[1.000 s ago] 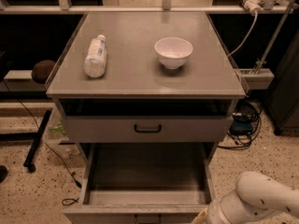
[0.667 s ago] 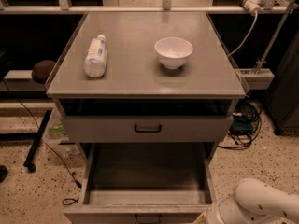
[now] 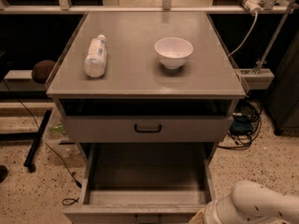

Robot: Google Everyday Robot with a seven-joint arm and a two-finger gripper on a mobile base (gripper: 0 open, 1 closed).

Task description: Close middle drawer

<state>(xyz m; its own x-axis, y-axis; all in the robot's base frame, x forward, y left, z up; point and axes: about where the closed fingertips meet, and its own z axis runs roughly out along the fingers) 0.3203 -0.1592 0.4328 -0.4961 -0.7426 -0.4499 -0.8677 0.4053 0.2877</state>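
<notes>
Camera view from above the grey metal cabinet (image 3: pixel 135 80): a white plastic bottle (image 3: pixel 95 56) lies on its side at the left of the top, and a round white bowl (image 3: pixel 173 52) stands upright to the right, well apart from it. Below, the grey drawer front with the bold black handle (image 3: pixel 147 128) sits nearly shut, while the wide grey metal middle drawer (image 3: pixel 140 209) under it is pulled far out, its deep tray open. At bottom right a rounded white arm link (image 3: pixel 254 206) reaches in low, lying level just beside the drawer's right front corner; the gripper is past the bottom edge, so I cannot tell its state.
</notes>
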